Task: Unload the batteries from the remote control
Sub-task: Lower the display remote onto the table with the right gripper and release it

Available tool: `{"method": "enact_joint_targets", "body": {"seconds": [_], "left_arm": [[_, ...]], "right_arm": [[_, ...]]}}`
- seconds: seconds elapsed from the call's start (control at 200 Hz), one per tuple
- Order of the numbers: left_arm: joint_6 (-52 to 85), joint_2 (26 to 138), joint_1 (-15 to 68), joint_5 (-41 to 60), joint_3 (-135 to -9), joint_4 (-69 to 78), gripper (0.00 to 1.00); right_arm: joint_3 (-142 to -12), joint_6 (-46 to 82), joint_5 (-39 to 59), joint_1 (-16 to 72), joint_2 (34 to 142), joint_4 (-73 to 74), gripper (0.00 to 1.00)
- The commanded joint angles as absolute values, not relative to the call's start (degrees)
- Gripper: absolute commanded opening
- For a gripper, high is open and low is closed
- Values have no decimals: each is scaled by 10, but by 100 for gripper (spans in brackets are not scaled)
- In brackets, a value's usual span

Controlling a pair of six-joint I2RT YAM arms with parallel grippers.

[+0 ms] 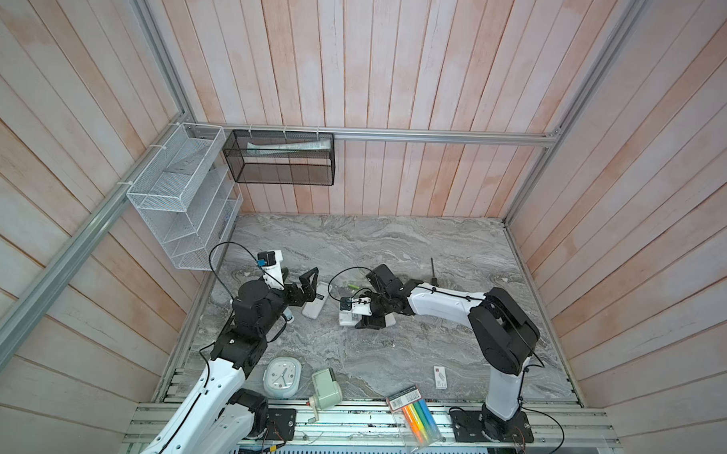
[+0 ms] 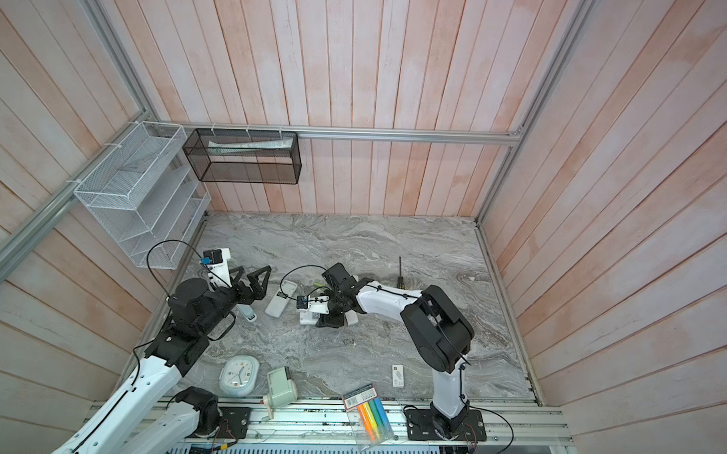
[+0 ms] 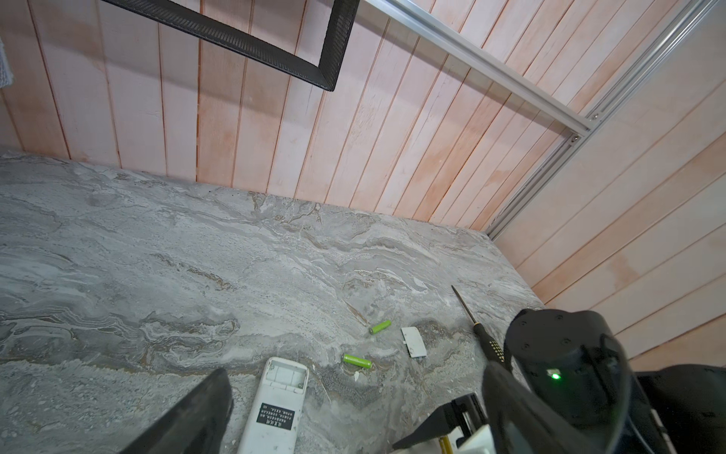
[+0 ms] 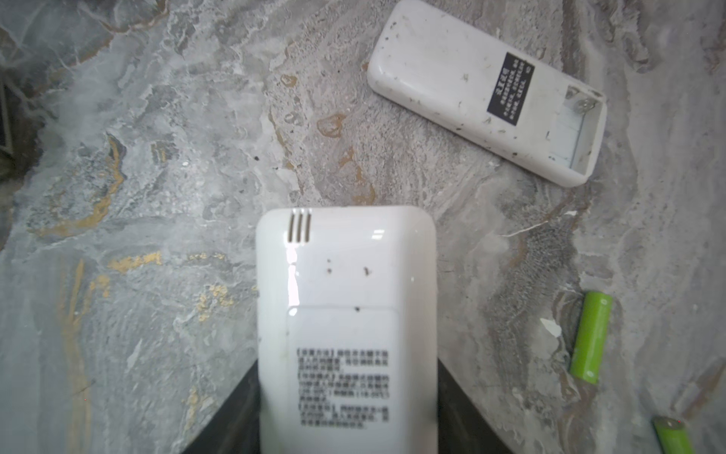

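Note:
A white remote control [image 4: 345, 298] lies back-up on the marble table, and my right gripper [image 4: 347, 412] is shut on its sides; in both top views they sit mid-table [image 1: 350, 318] [image 2: 308, 317]. A yellow cylinder end [image 3: 446, 445] shows at that remote. Another white remote [image 3: 275, 405] [image 4: 487, 90] lies to the left with its battery bay open and empty. Two lime green batteries [image 3: 380, 326] [image 3: 357, 361] [image 4: 591, 338] lie loose on the table beyond them. My left gripper [image 3: 353, 416] [image 2: 250, 274] hangs open over the empty remote's near end, holding nothing.
A white battery cover [image 3: 413, 342] and a black screwdriver [image 1: 434, 272] lie behind the right arm. Along the front edge are a clock [image 1: 281, 377], a green-grey crank device [image 1: 326, 389], a highlighter packet [image 1: 415, 417] and a small white box [image 1: 440, 377]. Wire racks [image 1: 180, 196] hang at left.

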State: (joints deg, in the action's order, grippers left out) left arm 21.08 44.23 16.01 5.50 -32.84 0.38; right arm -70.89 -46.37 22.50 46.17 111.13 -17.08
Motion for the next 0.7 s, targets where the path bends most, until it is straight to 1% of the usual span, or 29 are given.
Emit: {"method": "enact_joint_targets", "body": {"seconds": [0.0, 0.23, 0.695], "left_arm": [[208, 446, 157, 57, -333, -3, 100], [195, 451, 157, 74, -328, 2, 100], [176, 465, 157, 75, -335, -13, 100]], "right_arm": [[-744, -485, 238, 458, 1134, -225, 44], [-773, -496, 242, 454, 1169, -243, 48], [-789, -520, 237, 454, 1209, -265, 60]]}}
